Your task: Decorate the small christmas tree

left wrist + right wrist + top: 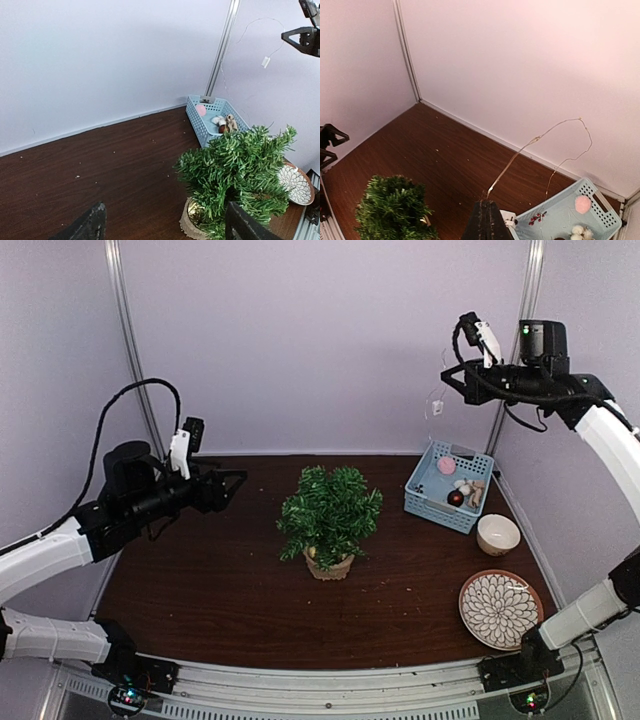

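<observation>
The small christmas tree stands mid-table in its tan burlap pot, with something shiny gold at the pot's rim. My left gripper hovers open to the left of the tree, nothing between its fingers; the tree shows just past its right finger. My right gripper is raised high over the blue basket and shut on a thin wire light string. The string loops up and hangs down, with a small white tag on it.
A light blue basket at the back right holds a pink ball, a dark red ball and pale ornaments. In front of it stand a cream bowl and a patterned plate. Walls close in the back and both sides.
</observation>
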You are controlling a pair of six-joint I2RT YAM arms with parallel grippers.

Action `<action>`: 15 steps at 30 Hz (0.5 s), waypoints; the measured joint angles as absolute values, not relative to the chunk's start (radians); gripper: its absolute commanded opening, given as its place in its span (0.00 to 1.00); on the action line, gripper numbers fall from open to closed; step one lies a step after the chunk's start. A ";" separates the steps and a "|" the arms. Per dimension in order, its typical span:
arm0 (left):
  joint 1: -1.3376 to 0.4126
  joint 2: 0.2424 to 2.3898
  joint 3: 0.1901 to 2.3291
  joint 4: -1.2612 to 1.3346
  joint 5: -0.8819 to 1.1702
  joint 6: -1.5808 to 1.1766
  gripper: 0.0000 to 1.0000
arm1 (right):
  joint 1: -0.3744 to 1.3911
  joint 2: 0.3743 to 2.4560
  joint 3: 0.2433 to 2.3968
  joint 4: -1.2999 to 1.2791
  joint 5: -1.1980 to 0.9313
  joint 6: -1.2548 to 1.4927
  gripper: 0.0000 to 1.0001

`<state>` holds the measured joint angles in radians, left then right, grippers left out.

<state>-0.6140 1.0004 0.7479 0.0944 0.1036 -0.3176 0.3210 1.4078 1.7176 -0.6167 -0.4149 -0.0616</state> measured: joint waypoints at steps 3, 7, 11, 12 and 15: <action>-0.614 1.000 0.765 0.097 0.130 -0.300 0.78 | 0.352 1.372 1.752 -0.615 -0.443 -0.050 0.00; -0.616 1.015 0.789 0.107 0.175 -0.285 0.76 | 0.396 1.346 1.804 -0.608 -0.471 -0.033 0.00; -0.647 1.048 0.830 0.120 0.209 -0.257 0.76 | 0.440 1.341 1.863 -0.594 -0.495 -0.019 0.00; -0.657 1.055 0.838 0.128 0.215 -0.251 0.76 | 0.451 1.341 1.875 -0.591 -0.500 -0.018 0.00; -0.704 1.091 0.874 0.158 0.229 -0.236 0.75 | 0.488 1.343 1.914 -0.583 -0.512 -0.015 0.00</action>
